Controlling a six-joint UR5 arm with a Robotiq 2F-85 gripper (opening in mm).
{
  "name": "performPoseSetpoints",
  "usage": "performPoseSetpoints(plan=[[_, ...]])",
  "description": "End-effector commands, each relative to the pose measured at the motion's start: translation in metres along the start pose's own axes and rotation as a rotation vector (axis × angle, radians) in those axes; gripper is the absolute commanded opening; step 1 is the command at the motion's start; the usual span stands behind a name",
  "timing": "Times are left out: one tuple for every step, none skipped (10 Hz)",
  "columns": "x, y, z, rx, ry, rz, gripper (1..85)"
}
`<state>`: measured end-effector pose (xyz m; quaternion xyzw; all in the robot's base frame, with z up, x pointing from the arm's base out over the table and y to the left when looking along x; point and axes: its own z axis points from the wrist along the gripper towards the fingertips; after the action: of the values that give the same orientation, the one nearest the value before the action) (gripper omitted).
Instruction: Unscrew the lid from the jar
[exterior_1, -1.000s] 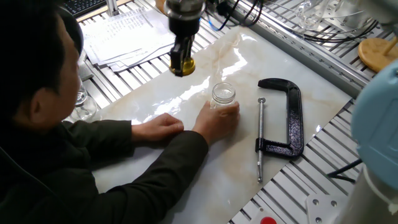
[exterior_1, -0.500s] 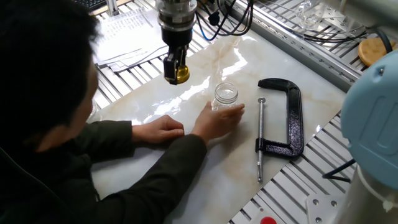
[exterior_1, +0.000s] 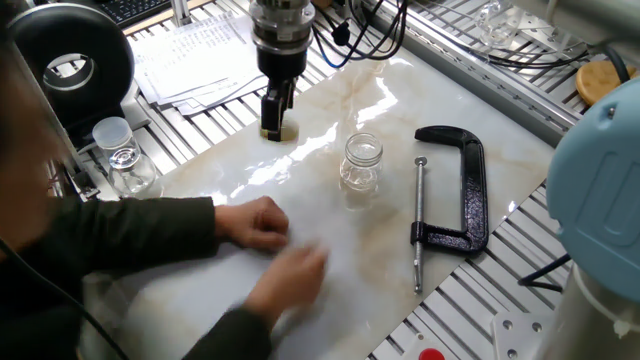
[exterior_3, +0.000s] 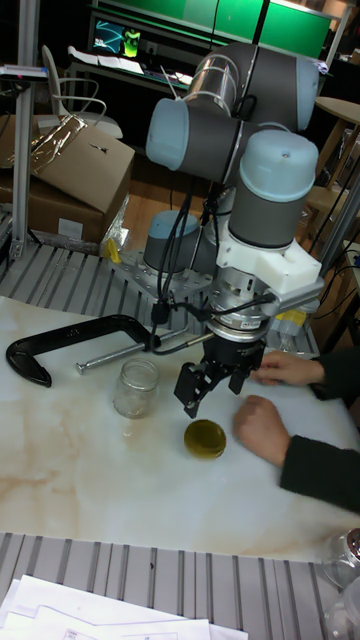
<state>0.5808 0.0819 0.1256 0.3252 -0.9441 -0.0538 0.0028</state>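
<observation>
The jar (exterior_1: 361, 161) stands upright and open-mouthed on the marble table top (exterior_1: 400, 100); in the tall fixed view the jar (exterior_3: 135, 388) is left of the gripper. The yellow-gold lid (exterior_3: 205, 438) is falling toward the table, apart from the jar. My gripper (exterior_3: 213, 392) hangs just above the lid, open, with nothing between its fingers. In the fixed view the gripper (exterior_1: 274, 112) stands over the lid (exterior_1: 280, 132), left of and behind the jar.
A person's hands (exterior_1: 255, 222) rest on the table near the front, close to the lid (exterior_3: 262, 428). A black C-clamp (exterior_1: 455, 190) lies right of the jar. A lidded glass container (exterior_1: 120, 155), papers (exterior_1: 195, 55) and a wooden disc (exterior_1: 605, 85) sit at the edges.
The gripper came down and left with the lid, opened and let it go above the table. The person's hand let go of the jar and pulled back toward the front.
</observation>
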Motion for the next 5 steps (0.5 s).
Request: performPoseSetpoints(plan=[[0.019, 0.000, 0.000, -0.006, 0.060, -0.001, 85.0], [0.006, 0.005, -0.007, -0.012, 0.024, 0.051, 83.0], [-0.006, 0.016, -0.022, -0.024, 0.006, 0.140, 59.3], [-0.009, 0.027, -0.036, -0.040, 0.007, 0.192, 42.3], [-0.015, 0.036, -0.052, -0.049, -0.012, 0.271, 3.3]])
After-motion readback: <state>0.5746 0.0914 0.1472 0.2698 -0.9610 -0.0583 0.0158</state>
